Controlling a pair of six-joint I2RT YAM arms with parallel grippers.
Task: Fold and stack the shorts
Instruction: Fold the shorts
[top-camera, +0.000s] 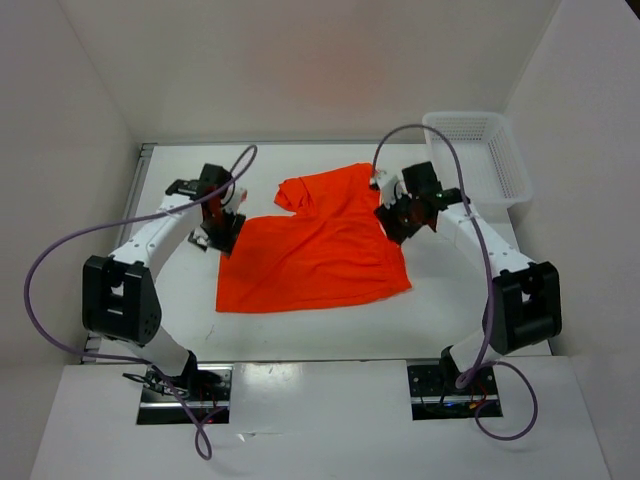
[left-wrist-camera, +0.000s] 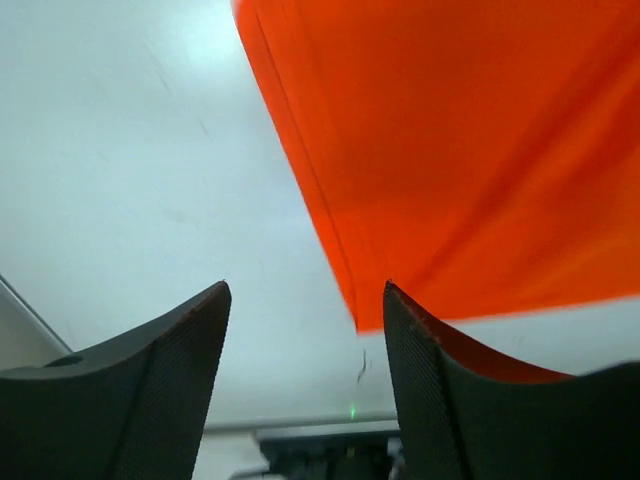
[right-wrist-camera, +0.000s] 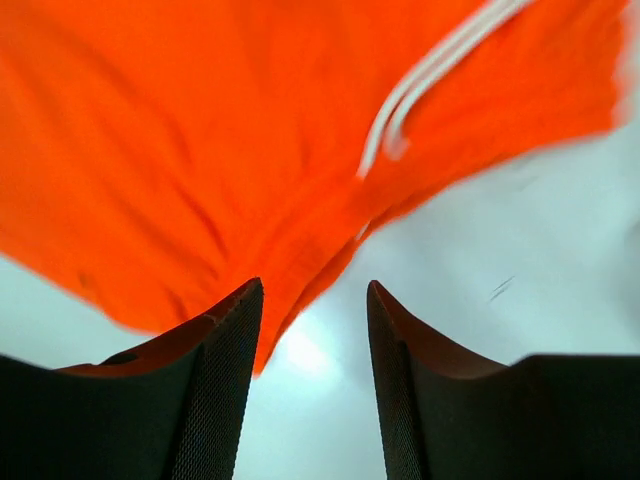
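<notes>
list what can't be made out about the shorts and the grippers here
Top view: fingertips of left gripper and right gripper, hidden by their own wrists.
Top view: layers under the shorts, covered by the upper fabric.
Right wrist: drawstring blurred, running off the top edge.
Left wrist: most of the shorts cut off by the frame.

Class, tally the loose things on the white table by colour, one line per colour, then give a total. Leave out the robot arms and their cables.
Orange: 1, the bright orange fabric shorts with a thin white drawstring
White: 1, the white plastic mesh basket
Total: 2
</notes>
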